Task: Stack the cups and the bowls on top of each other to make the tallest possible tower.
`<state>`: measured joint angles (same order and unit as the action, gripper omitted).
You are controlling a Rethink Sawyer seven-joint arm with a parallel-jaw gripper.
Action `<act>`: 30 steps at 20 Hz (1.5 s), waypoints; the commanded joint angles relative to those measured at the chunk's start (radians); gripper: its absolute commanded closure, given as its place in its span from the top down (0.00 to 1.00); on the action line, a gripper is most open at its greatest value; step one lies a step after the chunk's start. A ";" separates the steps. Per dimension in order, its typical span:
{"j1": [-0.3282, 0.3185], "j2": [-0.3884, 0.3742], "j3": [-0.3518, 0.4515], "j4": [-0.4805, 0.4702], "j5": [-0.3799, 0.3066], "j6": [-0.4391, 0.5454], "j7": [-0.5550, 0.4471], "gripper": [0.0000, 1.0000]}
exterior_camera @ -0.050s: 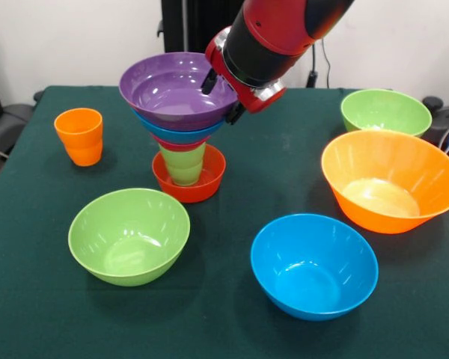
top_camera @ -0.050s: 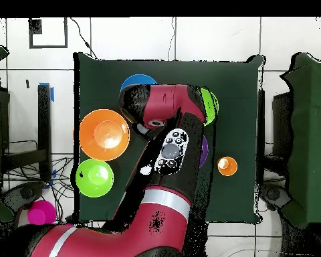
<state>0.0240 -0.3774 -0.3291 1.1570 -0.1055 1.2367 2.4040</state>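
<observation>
Blue bowl (exterior_camera @ -0.050s: 314, 265) nearest, no legible writing, gripper (exterior_camera @ -0.050s: 223, 96) open at purple bowl (exterior_camera @ -0.050s: 176, 90) rim

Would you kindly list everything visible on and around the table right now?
tower: one; red-orange bowl, light green cup, red, blue and purple bowls; table's middle, far half.
orange cup: one, front view's far left.
lime green bowls: two, near left, far right.
blue bowl: one, near right.
large orange bowl: one, right.
pink bowl: one, off the table.
table: one, dark green cloth.
arm: one, red and black, over the tower.
pincer: one, at the purple bowl's rim.
</observation>
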 commanded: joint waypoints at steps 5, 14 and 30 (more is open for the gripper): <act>0.009 0.027 0.118 0.002 0.003 0.037 -0.018 1.00; 0.018 0.032 0.128 0.007 0.014 0.018 -0.003 1.00; 0.024 0.041 0.130 -0.027 0.022 0.052 0.018 1.00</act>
<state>0.0240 -0.3779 -0.3235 1.1568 -0.1055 1.2367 2.4040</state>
